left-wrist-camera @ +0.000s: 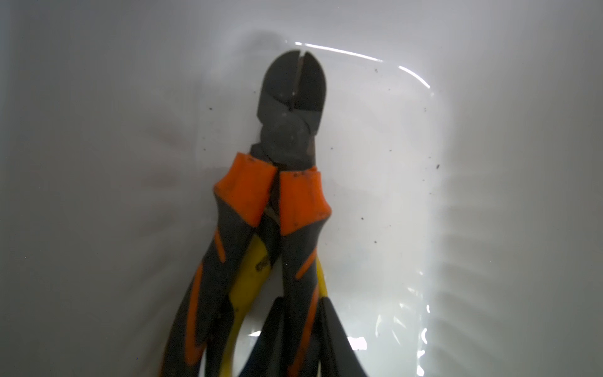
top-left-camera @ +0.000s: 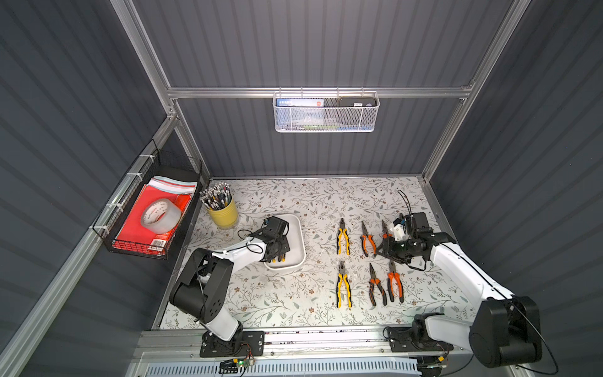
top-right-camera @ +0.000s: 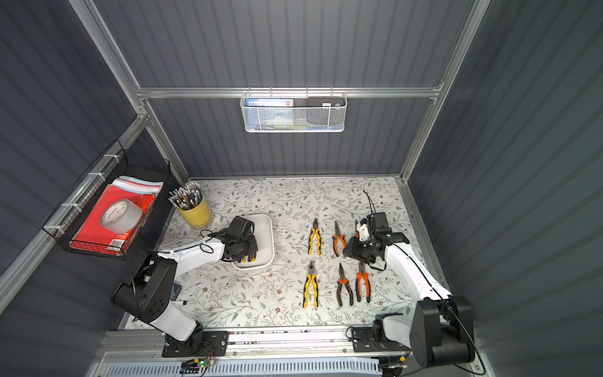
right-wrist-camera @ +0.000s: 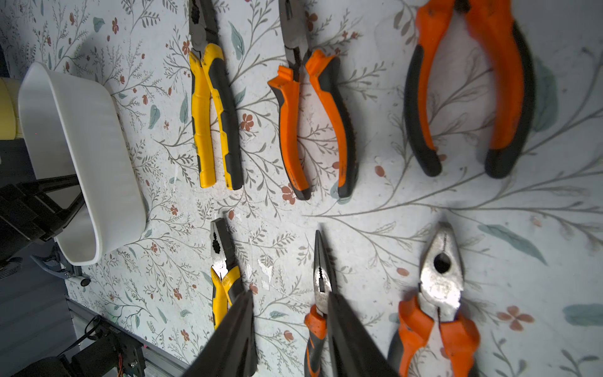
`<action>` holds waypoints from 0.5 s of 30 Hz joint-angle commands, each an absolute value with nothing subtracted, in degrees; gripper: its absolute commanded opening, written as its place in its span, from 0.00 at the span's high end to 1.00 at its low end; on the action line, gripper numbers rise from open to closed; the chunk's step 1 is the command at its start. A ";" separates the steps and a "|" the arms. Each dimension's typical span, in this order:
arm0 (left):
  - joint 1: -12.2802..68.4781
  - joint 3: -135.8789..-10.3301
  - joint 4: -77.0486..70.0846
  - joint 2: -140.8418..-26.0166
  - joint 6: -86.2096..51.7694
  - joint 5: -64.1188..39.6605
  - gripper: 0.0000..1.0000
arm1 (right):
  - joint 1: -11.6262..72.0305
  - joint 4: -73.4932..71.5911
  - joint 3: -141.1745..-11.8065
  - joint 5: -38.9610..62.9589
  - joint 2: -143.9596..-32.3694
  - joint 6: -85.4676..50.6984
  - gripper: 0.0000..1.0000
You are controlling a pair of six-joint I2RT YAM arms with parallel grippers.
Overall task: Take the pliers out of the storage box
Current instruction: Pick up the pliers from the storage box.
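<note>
The white storage box stands left of the table's middle. My left gripper reaches down into it and is shut on one handle of the orange-and-black pliers, which have a blunt dark head. Under them lies a yellow handle of another pair. Several more pliers lie in two rows on the table, right of the box. Above the right end of those rows hangs my right gripper, open and with nothing between its fingers.
A yellow cup of pens stands behind the box on the left. A black wire basket with tape and papers hangs on the left wall. A white mesh basket hangs on the back wall.
</note>
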State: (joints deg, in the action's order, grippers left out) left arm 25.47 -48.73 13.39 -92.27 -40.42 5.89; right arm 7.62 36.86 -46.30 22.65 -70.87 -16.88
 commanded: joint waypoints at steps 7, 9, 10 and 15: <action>25.64 -47.86 17.00 -88.20 -41.22 9.93 0.85 | 8.09 37.32 -45.88 22.06 -71.56 -16.61 0.58; 25.66 -47.90 17.14 -88.02 -41.26 10.02 0.87 | 8.17 37.34 -45.88 22.06 -71.65 -16.61 0.58; 25.69 -48.00 17.22 -87.89 -41.22 9.98 0.89 | 8.17 37.28 -45.80 22.06 -71.66 -16.61 0.58; 25.66 -48.99 16.28 -86.58 -41.00 10.01 1.00 | 8.35 37.31 -45.62 21.88 -71.68 -16.61 0.58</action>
State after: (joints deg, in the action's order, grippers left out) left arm 25.47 -48.18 16.10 -89.56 -40.82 8.23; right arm 7.94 36.86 -46.24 22.61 -71.09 -16.88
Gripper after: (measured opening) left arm 0.178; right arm 0.421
